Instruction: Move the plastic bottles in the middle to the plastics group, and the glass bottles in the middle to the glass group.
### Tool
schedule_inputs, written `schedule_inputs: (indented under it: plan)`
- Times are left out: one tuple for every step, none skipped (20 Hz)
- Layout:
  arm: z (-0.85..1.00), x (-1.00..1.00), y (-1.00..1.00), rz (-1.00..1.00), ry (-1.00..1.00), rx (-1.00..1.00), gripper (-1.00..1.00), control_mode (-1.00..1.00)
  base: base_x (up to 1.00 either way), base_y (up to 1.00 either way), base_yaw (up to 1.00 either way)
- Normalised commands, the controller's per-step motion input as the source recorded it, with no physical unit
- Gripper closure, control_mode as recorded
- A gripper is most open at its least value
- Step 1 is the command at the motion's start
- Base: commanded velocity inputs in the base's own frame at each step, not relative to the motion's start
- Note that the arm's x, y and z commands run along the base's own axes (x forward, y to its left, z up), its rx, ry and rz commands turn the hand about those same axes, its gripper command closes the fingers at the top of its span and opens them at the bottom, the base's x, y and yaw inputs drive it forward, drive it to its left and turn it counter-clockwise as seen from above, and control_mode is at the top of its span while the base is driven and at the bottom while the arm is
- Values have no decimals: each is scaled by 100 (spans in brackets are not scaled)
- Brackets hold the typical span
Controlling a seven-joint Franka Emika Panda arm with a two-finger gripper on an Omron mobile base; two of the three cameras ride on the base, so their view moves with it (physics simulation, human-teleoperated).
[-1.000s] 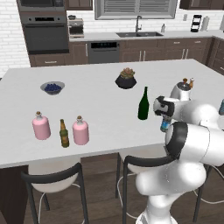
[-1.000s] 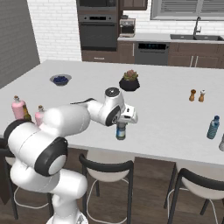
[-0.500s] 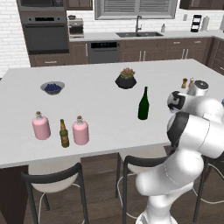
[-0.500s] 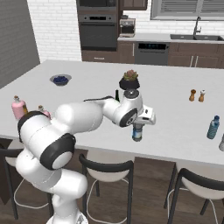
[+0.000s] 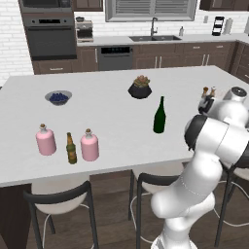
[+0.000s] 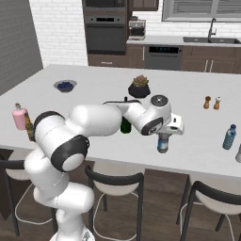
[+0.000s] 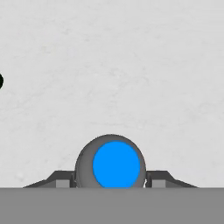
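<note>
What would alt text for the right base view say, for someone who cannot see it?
A white robot arm reaches across a pale kitchen island, its gripper holding a small clear plastic bottle upright near the front edge. A blue-tinted bottle stands far right; a pink flask stands far left.

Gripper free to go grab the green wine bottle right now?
Probably not. The gripper is shut on the water bottle, carrying it right. The wine bottle stands unobstructed, so it looks reachable after release.

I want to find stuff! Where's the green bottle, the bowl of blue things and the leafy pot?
green wine bottle (image 5: 159,116): left base view, on its body.
bowl (image 5: 58,97): left base view, on the blue contents.
potted plant (image 6: 140,89): right base view, on its dark pot.
</note>
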Motion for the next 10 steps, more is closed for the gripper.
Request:
schedule_inputs:
  plan:
    - [0, 0, -63, 0, -3, 0, 100, -100, 0, 0, 0]
    - [0, 0, -59, 0, -3, 0, 100, -100, 0, 0, 0]
    - [3, 0, -54, 0, -4, -1, 100, -100, 0, 0, 0]
    - [4, 0, -50, 0, -4, -1, 100, -100, 0, 0, 0]
    - [2, 0, -48, 0, -6, -2, 100, -100, 0, 0, 0]
    - [1, 0, -44, 0, -7, -3, 100, -100, 0, 0, 0]
    - [0, 0, -41, 0, -7, -4, 100, -100, 0, 0, 0]
    - [0, 0, -40, 0, -9, -4, 100, -100, 0, 0, 0]
    - [0, 0, -39, 0, -10, -4, 100, -100, 0, 0, 0]
    - [0, 0, -39, 0, -10, -4, 100, -100, 0, 0, 0]
